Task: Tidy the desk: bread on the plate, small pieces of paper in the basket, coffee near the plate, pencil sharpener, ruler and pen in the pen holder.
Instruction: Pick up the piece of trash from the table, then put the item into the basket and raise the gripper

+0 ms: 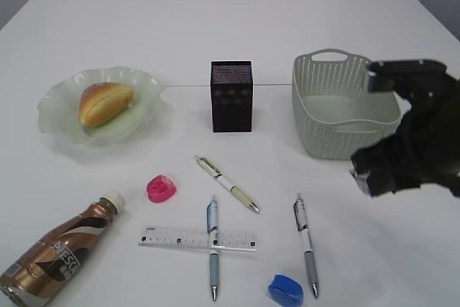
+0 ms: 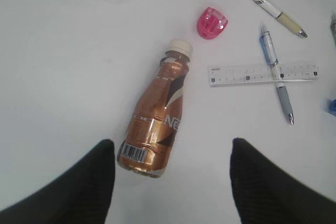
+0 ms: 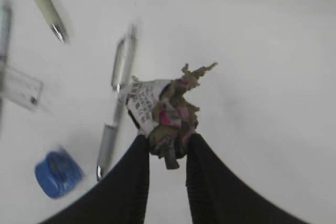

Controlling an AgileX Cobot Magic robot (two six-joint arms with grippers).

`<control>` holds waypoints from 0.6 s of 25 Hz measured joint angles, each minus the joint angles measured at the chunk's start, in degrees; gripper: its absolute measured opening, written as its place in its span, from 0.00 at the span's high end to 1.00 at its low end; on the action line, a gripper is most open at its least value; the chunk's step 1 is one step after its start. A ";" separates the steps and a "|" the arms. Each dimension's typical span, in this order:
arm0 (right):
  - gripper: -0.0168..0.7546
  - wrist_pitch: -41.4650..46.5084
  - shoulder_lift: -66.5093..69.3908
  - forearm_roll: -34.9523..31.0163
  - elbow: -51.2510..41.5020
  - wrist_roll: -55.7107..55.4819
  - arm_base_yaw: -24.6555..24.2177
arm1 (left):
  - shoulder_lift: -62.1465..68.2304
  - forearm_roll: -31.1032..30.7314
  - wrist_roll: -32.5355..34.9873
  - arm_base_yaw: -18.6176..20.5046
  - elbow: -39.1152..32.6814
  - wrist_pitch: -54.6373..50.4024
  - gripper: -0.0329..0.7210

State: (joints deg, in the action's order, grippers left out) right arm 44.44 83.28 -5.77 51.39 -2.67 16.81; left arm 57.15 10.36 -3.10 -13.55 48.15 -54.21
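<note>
My right gripper is shut on a crumpled small piece of paper, lifted off the desk; in the exterior view it hangs just in front of the basket. My left gripper stands open above the base of the coffee, which lies on its side and touches neither finger. The bread rests on the plate. In front of the pen holder lie a pink pencil sharpener, a blue one, the ruler and three pens.
One pen lies across the ruler. Another pen lies beside the blue sharpener, below my right gripper. The coffee sits at the front left corner, near the desk's edge.
</note>
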 joint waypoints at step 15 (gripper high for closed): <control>0.75 5.01 19.79 16.75 37.40 -13.46 0.00 | 0.05 0.00 0.00 0.00 0.00 -0.11 0.29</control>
State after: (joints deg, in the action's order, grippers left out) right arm 49.45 103.08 10.98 88.79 -16.13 16.81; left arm 57.20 10.36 -3.10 -13.55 48.15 -54.32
